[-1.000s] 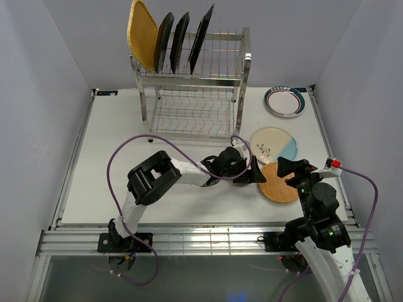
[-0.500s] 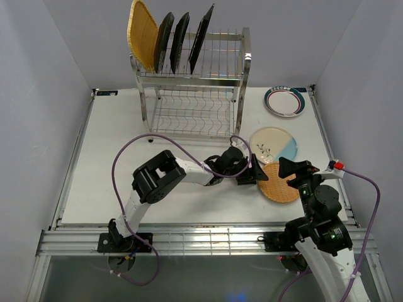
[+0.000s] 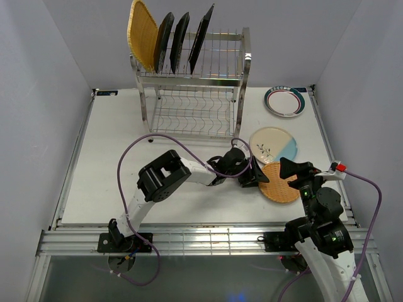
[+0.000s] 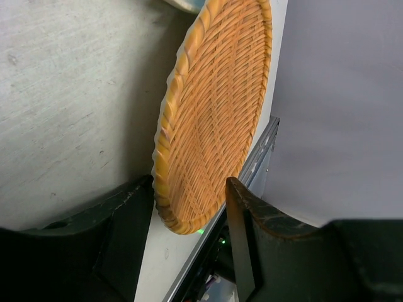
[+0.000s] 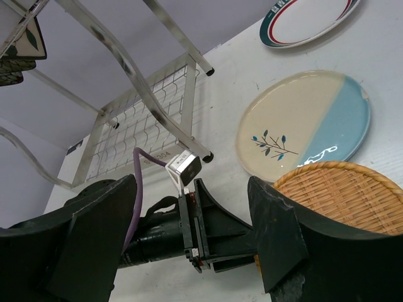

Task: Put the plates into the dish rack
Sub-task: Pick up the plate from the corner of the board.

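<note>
Top external: the left tool [image 3: 257, 177] is at the near-left rim of the woven plate [image 3: 281, 184], which lies on the counter [image 3: 113, 163] well apart from the dish rack [image 3: 192, 94]. Left wrist: its jaws stand apart, straddling that rim and not yet clamped. It would do well to seat deeper before squeezing, as the thin edge may slip. Right wrist: the right tool [image 5: 189, 239] hovers spread and empty.

White table [image 3: 113, 138] (grey walls [image 3: 38, 75] around)
</note>
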Robot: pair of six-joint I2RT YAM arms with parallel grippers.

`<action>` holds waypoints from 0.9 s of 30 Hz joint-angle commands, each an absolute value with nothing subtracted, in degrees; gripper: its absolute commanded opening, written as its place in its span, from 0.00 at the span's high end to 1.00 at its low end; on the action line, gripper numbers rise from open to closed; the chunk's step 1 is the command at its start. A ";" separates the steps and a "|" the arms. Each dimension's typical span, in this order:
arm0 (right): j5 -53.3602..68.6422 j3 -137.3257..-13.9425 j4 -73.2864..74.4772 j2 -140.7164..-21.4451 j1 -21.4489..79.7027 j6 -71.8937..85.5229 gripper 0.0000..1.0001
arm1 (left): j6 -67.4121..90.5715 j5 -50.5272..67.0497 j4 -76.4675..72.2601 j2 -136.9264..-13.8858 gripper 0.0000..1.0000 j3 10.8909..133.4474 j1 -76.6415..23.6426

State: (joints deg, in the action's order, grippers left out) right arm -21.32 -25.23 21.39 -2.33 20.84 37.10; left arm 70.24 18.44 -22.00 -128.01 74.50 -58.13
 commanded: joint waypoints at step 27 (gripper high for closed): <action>-23.47 -28.04 22.59 -0.53 20.65 36.91 0.23 | 60.29 11.51 -16.61 -121.56 1.00 71.02 -57.48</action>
